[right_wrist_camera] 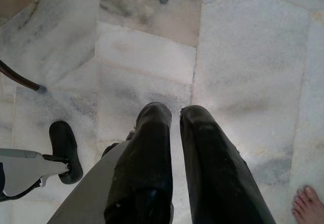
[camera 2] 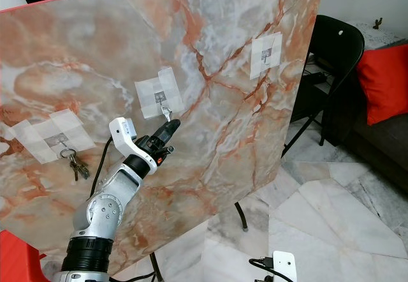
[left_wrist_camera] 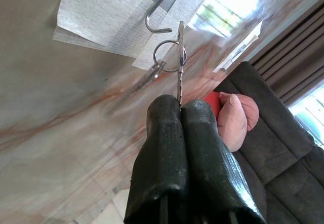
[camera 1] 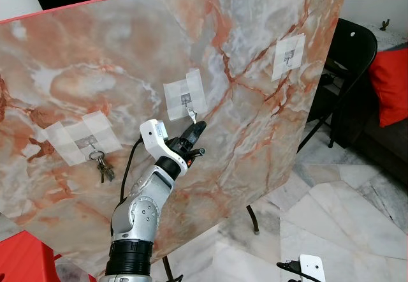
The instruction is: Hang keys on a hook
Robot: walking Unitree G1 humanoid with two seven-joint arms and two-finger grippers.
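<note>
While the left gripper (camera 1: 198, 129) is raised against the marble-patterned board (camera 1: 268, 135), the step in hand is the final approach to the middle hook (left_wrist_camera: 158, 17). Left wrist view: fingers (left_wrist_camera: 162, 148) pressed shut on the flat blade of a key, seen edge-on, with the keys (left_wrist_camera: 174, 57) just beyond the fingertips. Key ring sits just below the open curl of the hook, near but apart; not yet threaded.

Keys: thin silver blade held upright, a round wire ring through its head, a second key dangling from the ring toward the board, slightly blurred.

Middle hook is a small silver J-shape on a taped white patch. The left-hand hook on the board already carries another bunch of keys (camera 1: 102, 165); the right-hand hook (camera 1: 288, 57) is bare.

Judgement: next move calls for lifting the ring a little above the hook tip, pressing toward the board, then lowering so the ring seats before release. The ring is small, so alignment matters.

Right gripper (right_wrist_camera: 174, 158) hangs idle over the marble floor (right_wrist_camera: 243, 57), fingers slightly apart, holding nothing.
</note>
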